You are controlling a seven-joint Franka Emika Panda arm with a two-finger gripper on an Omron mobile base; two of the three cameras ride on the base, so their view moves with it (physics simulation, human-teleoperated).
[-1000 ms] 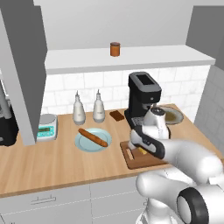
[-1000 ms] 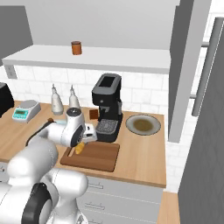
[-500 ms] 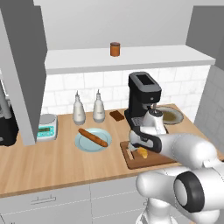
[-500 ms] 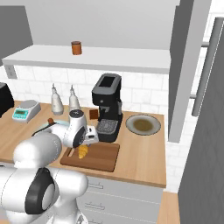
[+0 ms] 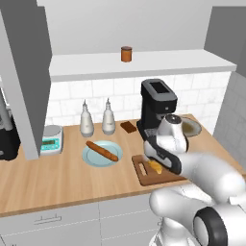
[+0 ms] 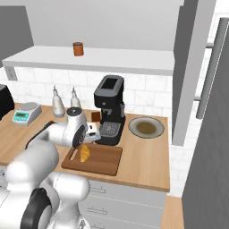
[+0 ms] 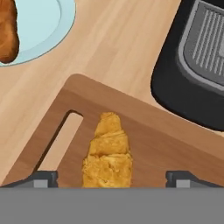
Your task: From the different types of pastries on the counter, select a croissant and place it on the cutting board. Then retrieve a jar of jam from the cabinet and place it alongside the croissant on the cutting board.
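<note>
Having been spread wide apart, the fingers (image 7: 43, 178) of the gripper (image 7: 111, 179) are seen clear of the croissant (image 7: 107, 153), which is left lying near the slotted end of the cutting board (image 7: 175, 148), so the jar (image 5: 126, 54) on the cabinet shelf (image 5: 168, 61) is judged next.

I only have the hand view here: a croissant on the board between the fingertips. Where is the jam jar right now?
Observer: The jar stands on the cabinet shelf, above the coffee machine.
Operator: Does the arm block the board from the base cameras?
Observer: Partly. In the right base view the croissant shows on the board, just beside the gripper.
Operator: What pastries are left on the counter?
Observer: A long brown stick lies on a pale blue plate, and a dark square piece sits beside the machine.
</note>
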